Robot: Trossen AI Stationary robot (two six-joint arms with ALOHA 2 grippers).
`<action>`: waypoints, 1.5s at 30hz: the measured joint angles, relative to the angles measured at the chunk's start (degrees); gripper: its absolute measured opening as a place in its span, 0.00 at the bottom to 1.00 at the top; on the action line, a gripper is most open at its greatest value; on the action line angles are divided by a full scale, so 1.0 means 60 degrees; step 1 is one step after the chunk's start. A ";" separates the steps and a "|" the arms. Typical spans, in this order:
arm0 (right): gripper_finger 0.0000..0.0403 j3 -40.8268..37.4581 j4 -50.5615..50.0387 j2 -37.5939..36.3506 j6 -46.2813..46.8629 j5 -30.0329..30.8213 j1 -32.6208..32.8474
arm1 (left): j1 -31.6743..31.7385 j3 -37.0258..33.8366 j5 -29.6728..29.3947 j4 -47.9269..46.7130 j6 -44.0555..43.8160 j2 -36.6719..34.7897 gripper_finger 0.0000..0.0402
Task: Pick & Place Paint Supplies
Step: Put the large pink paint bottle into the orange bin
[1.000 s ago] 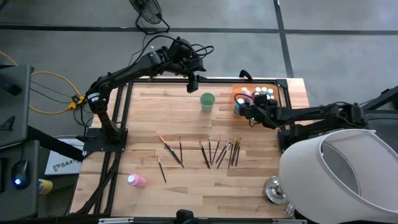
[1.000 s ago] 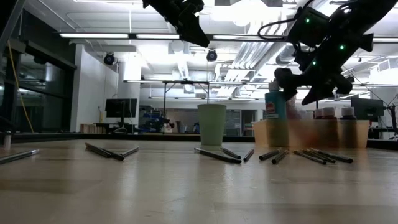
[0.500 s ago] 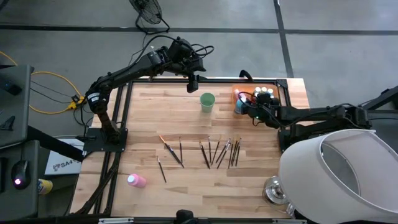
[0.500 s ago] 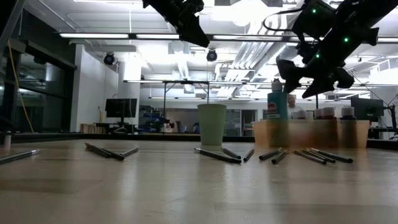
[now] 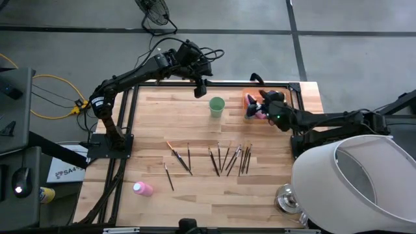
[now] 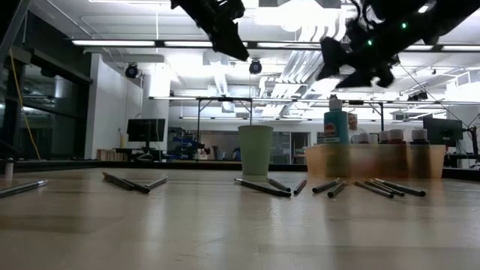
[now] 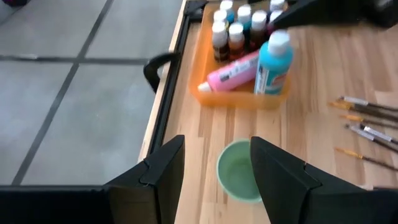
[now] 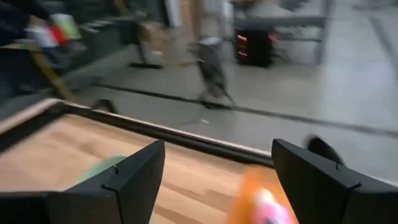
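The flat orange tray sits at the table's far right corner. In it are several small pale-capped bottles, an upright teal bottle and a pink bottle lying on its side. A second pink bottle lies near the table's near left corner. Thin dark brushes lie scattered mid-table. My right gripper hovers open above the tray, holding nothing. My left gripper hangs open, high above the far edge by the green cup.
The green cup stands upright just left of the tray. A black frame runs along the table's left and far edges. A large white shade-like object and a metal piece crowd the near right corner. A person shows far behind.
My right gripper has risen from low over the tray's teal bottle, drifting toward the far edge and tipping up until it looks level over that edge. The teal bottle stays upright in the tray. My left arm has kept still.
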 joint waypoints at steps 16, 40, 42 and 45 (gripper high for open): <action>0.72 0.0652 0.1238 0.0007 -0.1359 -0.3837 -0.0163 | 0.0667 0.0000 -0.0366 -0.3152 -0.1323 -0.1495 0.44; 0.72 0.2568 -0.2911 -0.0361 -0.2820 -0.7116 -0.1218 | -0.2149 -0.2915 -0.0953 -0.5951 -0.6772 -0.4393 0.44; 0.72 0.2568 -0.2929 -0.0372 -0.2963 -0.7116 -0.1220 | -0.2704 -0.3382 -0.0665 -0.5942 -0.7586 -0.4833 0.44; 0.72 0.2567 -0.2938 -0.0372 -0.3021 -0.7113 -0.1220 | -0.3674 -0.3989 0.0000 -0.5918 -0.8756 -0.5375 0.44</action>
